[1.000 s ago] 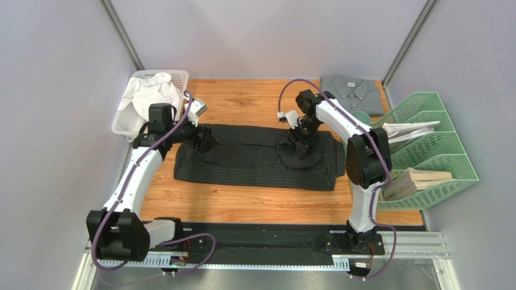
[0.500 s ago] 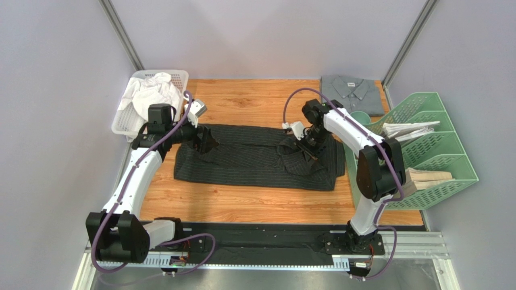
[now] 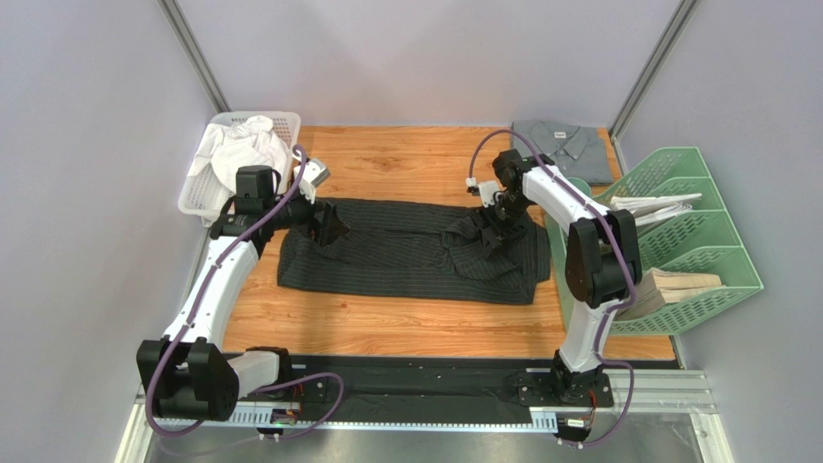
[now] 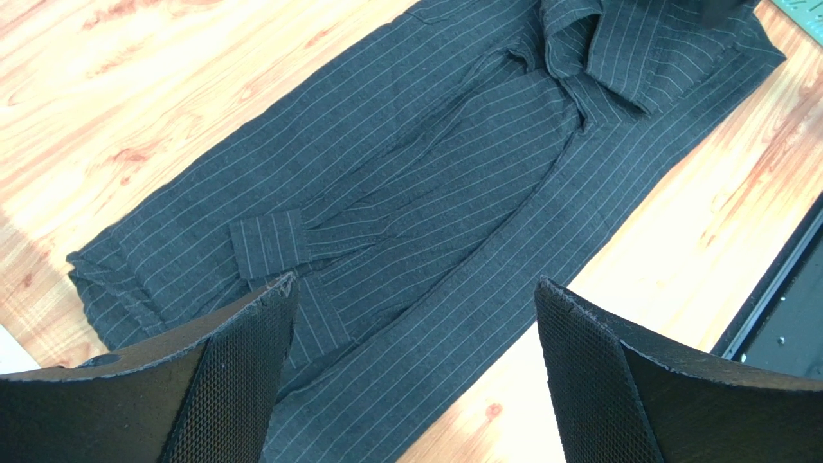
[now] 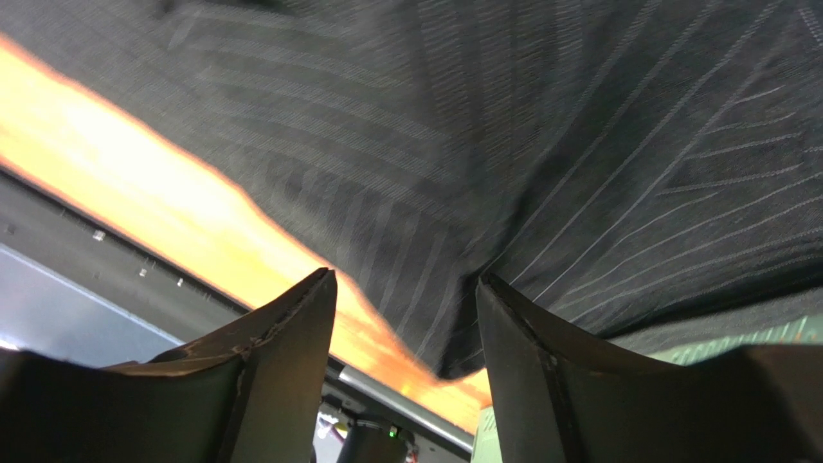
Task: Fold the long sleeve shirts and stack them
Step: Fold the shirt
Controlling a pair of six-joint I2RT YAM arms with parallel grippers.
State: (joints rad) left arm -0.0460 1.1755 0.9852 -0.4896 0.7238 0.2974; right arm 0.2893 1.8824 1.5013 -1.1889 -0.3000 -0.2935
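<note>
The black pinstriped shirt [image 3: 406,258] lies spread lengthwise across the wooden table, with a rumpled fold of cloth near its right end. It fills the left wrist view [image 4: 464,164] and the right wrist view [image 5: 541,125]. My left gripper [image 3: 328,229] hovers over the shirt's left end, jaws wide open and empty [image 4: 415,309]. My right gripper [image 3: 495,224] is low over the rumpled right part, jaws open with nothing between them [image 5: 406,289]. The grey shirt [image 3: 563,147] lies folded at the back right corner.
A white basket [image 3: 224,183] holding white cloth stands at the back left. A green file rack [image 3: 710,241] with papers lines the right edge, close to the shirt's right end. The black base rail [image 3: 425,381] runs along the near edge.
My right gripper has moved slightly right over the shirt's right part, and the bunched cloth there looks about the same. The left arm has not moved.
</note>
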